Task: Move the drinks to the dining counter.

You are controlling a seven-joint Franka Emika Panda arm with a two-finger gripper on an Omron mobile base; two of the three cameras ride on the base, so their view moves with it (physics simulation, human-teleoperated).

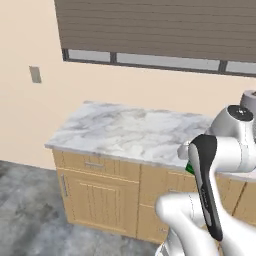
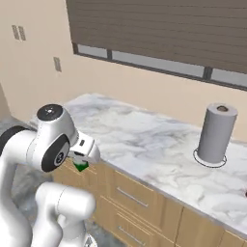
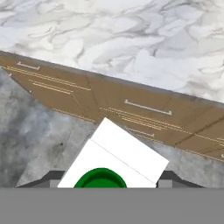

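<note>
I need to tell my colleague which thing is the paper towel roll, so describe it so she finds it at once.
Start at the marble worktop under the window blinds. Toward its right end stands an upright grey paper towel roll, a plain cylinder on a ringed base.

Carton bottom behind grey band

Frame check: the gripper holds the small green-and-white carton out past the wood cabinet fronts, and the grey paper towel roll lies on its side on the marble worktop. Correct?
One detail is wrong. The grey paper towel roll stands upright on the marble worktop, as the right base view shows. The rest holds: the gripper grips the small green-and-white carton in front of the wood cabinet fronts, above the floor, in the hand view.
</note>
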